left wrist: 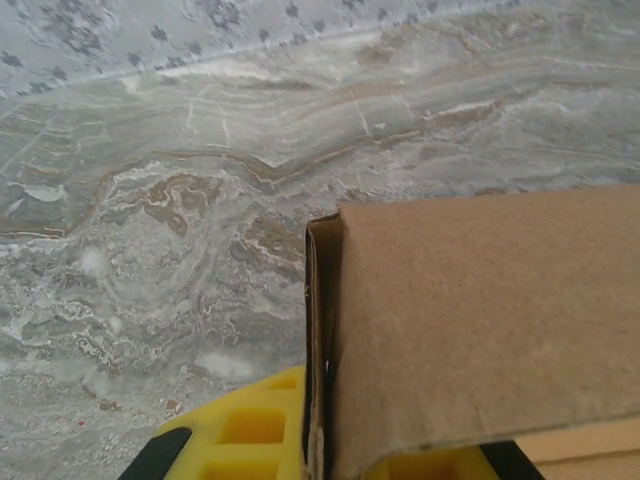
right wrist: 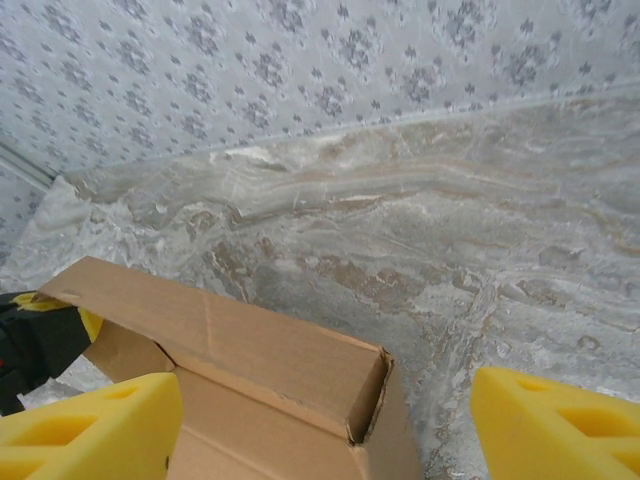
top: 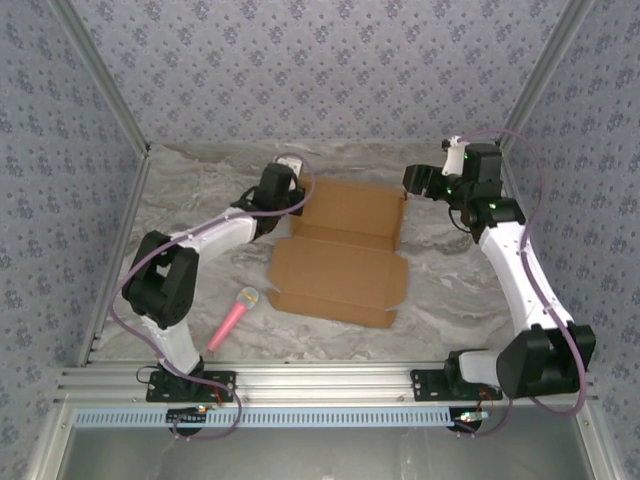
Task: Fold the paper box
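Note:
The paper box [top: 340,270] is a brown cardboard mailer lying partly folded in the middle of the table, its far wall [right wrist: 250,340] raised and doubled over. My left gripper [top: 297,190] is at the box's far left corner, shut on the edge of the side wall [left wrist: 322,330]; its yellow fingers [left wrist: 250,430] press on either side of the cardboard. My right gripper [top: 412,183] hovers at the far right corner [right wrist: 375,395], open, with its yellow fingers [right wrist: 555,420] spread wide on either side of that corner and touching nothing.
A pink microphone-shaped object with a yellow-green head [top: 232,318] lies on the marble tabletop [top: 200,190] near the left arm's base. Patterned walls [top: 320,60] close in the back and both sides. An aluminium rail [top: 330,378] runs along the near edge.

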Robot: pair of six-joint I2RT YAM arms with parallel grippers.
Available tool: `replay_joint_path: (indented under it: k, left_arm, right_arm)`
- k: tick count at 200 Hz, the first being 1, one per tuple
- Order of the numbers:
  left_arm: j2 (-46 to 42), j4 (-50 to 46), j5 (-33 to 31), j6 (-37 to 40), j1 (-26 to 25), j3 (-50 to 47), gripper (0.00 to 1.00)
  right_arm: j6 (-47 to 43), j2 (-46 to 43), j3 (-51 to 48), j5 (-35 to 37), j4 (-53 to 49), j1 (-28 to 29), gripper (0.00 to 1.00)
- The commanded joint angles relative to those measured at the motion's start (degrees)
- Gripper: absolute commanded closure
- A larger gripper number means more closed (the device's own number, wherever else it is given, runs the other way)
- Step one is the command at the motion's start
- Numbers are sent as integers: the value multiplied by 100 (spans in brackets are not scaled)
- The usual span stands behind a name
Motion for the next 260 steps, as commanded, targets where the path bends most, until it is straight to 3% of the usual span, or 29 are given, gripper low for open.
replay_joint_path:
  k: [1, 23, 79, 169, 226, 260]
  left_arm:
    - [-13, -1787, 1128, 107, 257, 808, 100]
    - [343, -3003, 1733, 426, 387, 1610, 100]
    - [1496, -4735, 2267, 1005, 367, 3236, 100]
    - [3658, -7470, 1356, 1933, 40, 6042, 100]
    - [4660, -7872, 1067, 1902, 32, 7576, 88]
    - [4854, -7607, 1201, 1871, 58, 7814, 77]
  right_arm:
    - [-75, -236, 56, 120, -293, 67, 22]
    - [-88, -262, 66, 99, -361, 171, 21]
    - [-184, -238, 5, 98, -531, 269, 21]
    - [-260, -105, -450, 175, -605, 378, 21]
    - [-261, 37, -760, 349, -586, 509, 21]
    - [-251, 348, -970, 408, -473, 625, 21]
